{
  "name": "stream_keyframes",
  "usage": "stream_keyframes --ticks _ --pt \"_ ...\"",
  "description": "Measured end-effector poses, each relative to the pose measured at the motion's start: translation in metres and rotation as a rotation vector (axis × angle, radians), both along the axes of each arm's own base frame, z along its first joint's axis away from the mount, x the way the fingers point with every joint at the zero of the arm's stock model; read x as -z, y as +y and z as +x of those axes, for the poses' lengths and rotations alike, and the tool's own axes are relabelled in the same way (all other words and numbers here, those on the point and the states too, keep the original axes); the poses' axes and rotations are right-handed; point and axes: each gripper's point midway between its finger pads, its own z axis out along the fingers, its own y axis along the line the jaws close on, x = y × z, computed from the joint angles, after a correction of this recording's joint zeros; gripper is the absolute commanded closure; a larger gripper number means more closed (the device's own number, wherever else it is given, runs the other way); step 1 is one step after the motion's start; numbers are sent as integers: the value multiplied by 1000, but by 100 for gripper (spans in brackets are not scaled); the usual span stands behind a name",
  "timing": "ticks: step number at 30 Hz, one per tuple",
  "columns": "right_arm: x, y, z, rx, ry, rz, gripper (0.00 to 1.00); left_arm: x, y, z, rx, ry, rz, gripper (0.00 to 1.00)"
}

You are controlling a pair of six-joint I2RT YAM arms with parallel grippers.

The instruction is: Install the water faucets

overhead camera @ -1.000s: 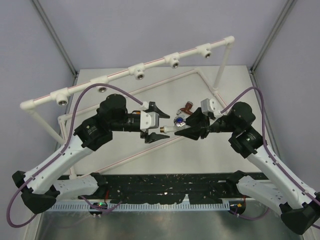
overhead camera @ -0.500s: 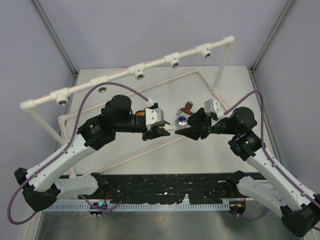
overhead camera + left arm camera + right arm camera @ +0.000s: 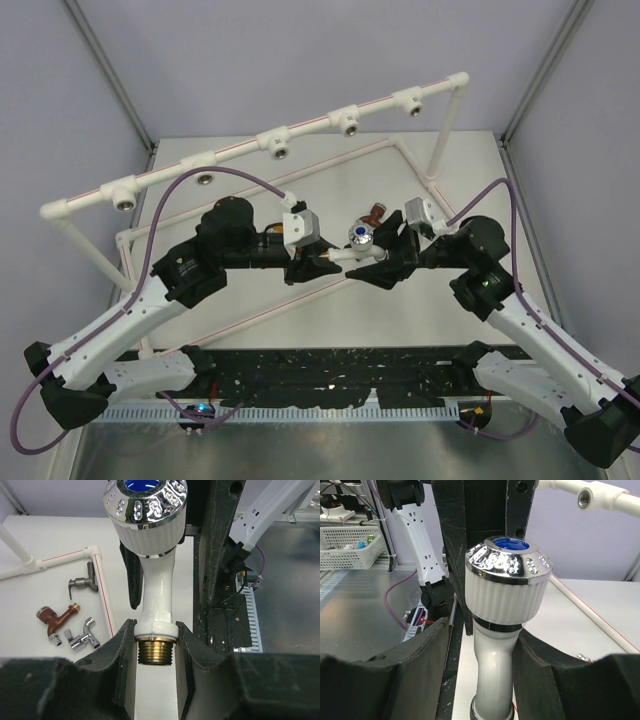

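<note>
Left wrist view: left claw [image 3: 155, 647] clamped on brass-threaded collar of white faucet [image 3: 155, 590], frame centre, held in air. Right claw [image 3: 482, 650] flanks neck, grip cannot be told. Confirm your left hold before right lets go. Keep thread exposed for tee socket [image 3: 585, 497].

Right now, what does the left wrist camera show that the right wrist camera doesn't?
Only the left wrist: the white faucet's brass thread, plus three more on the table: a dark bronze-grey faucet, a copper-brown faucet and a chrome faucet. Only the right wrist: a pipe socket overhead and a basket. Both: the white faucet's chrome knob with its blue cap, held between black fingers.
</note>
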Motion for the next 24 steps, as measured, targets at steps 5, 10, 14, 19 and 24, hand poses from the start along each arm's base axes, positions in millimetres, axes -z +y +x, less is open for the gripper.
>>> stream_keyframes --ticks 5,10,14,19,24 --pt "2 5 -1 -19 29 -4 46 -2 -1 0 2 -1 -8 100" --pt "4 6 -1 -24 57 -10 48 0 0 0 1 -1 -6 100" --pt "1 5 -2 -24 63 -12 49 1 0 -1 1 -7 -7 100" --pt "-1 5 -1 -16 74 -17 54 3 1 0 1 -27 -2 100" --pt "0 5 2 -1 90 -23 70 3 1 -1 4 -34 1 100"
